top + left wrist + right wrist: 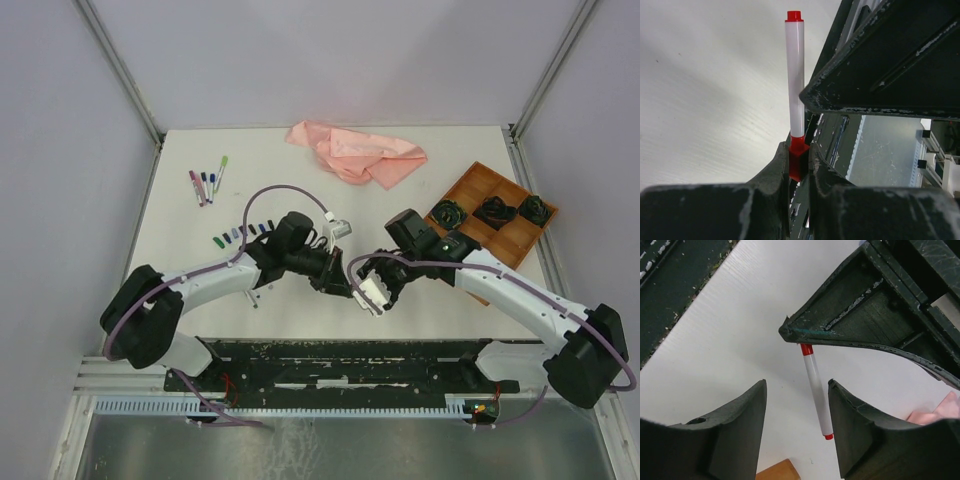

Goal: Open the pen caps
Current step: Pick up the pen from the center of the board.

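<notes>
My left gripper (798, 150) is shut on the red cap end (798, 165) of a pen. Its white barrel (795, 80) sticks straight out past the fingertips to a small red end plug (794, 15). In the right wrist view the same pen (816, 390) hangs between my right gripper's (796, 385) spread fingers without touching them; that gripper is open. In the top view both grippers meet at mid-table, left (343, 283), right (372, 292). Several loose pen caps (243, 232) lie in a row at the left.
Several capped pens (207, 184) lie at the back left. A pink cloth (356, 152) is crumpled at the back. A wooden tray (470, 188) with three dark objects sits at the right, close to the right arm.
</notes>
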`<state>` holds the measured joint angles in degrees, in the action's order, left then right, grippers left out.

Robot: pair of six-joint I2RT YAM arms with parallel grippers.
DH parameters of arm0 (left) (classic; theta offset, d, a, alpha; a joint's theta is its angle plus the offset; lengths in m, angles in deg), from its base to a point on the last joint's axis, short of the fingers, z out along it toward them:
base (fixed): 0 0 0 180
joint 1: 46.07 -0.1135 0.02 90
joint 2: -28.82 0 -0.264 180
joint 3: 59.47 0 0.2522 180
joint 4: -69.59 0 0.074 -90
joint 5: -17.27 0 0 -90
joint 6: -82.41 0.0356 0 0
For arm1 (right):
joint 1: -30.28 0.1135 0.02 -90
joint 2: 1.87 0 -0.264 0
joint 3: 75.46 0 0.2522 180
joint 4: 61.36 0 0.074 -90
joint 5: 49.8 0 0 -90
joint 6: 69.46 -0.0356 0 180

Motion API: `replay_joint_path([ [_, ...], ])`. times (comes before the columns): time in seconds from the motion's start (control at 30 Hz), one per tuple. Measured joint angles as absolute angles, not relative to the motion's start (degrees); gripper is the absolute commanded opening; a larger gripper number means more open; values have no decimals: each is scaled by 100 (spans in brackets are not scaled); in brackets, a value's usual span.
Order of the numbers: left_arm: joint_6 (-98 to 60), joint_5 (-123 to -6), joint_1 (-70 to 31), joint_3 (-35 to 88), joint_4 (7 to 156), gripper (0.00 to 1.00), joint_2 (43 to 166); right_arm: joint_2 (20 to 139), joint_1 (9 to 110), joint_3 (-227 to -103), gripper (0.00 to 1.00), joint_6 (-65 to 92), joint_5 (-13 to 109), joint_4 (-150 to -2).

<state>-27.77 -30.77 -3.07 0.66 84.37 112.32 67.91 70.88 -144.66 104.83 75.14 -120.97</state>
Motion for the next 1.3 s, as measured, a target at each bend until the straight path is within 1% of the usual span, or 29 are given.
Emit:
replay_joint_path([
  [0.13,-2738,-2944,-255,66,8461,3,11304,6863,7230,-14424,51,10516,7175,-11915],
  [0.2,-2723,-2894,-217,63,8472,3,11311,6891,7281,-14392,44,10564,7025,-11856],
  [0.23,-2716,-2878,-198,66,8474,3,11311,6915,7309,-14372,40,10588,6944,-11837],
  [0.33,-2703,-2857,-167,66,8481,3,11311,6981,7377,-14368,24,10636,6795,-11828],
  [0.47,-2699,-2867,-158,66,8538,3,11307,7009,7464,-14368,8,10715,6671,-11830],
  [0.5,-2697,-2874,-158,66,8553,5,11298,7009,7482,-14368,5,10741,6653,-11845],
  [0.53,-2697,-2885,-158,63,8566,10,11287,7009,7486,-14368,1,10765,6644,-11843],
  [0.57,-2697,-2913,-158,61,8581,17,11261,7009,7493,-14368,0,10781,6638,-11843],
  [0.63,-2699,-3029,-147,7,8581,33,11149,7009,7493,-14370,0,10803,6640,-11815],
  [0.7,-2703,-3211,-143,-146,8489,47,10922,7009,7497,-14376,0,10761,6660,-11751],
  [0.77,-2723,-3416,-145,-363,8330,57,10570,7009,7512,-14407,0,10577,6655,-11778],
  [0.93,-2913,-4166,-213,-997,7663,65,9348,7042,7388,-14685,0,10007,6758,-11885],
  [0.97,-2978,-4365,-237,-1163,7497,68,9060,7042,7342,-14733,0,9893,6806,-11887],
  [1.07,-3210,-5053,-298,-1652,7029,82,8214,7044,7134,-14888,0,9378,7053,-11882],
  [1.13,-3418,-5569,-309,-2041,6559,87,7635,7062,7012,-14988,0,8724,7245,-11773],
  [1.23,-3831,-6376,-322,-2623,5727,87,6981,7180,6883,-15192,0,7528,7503,-11478],
  [1.3,-4143,-6810,-322,-2959,5154,84,6723,7320,6769,-15362,0,6438,7796,-11155],
])
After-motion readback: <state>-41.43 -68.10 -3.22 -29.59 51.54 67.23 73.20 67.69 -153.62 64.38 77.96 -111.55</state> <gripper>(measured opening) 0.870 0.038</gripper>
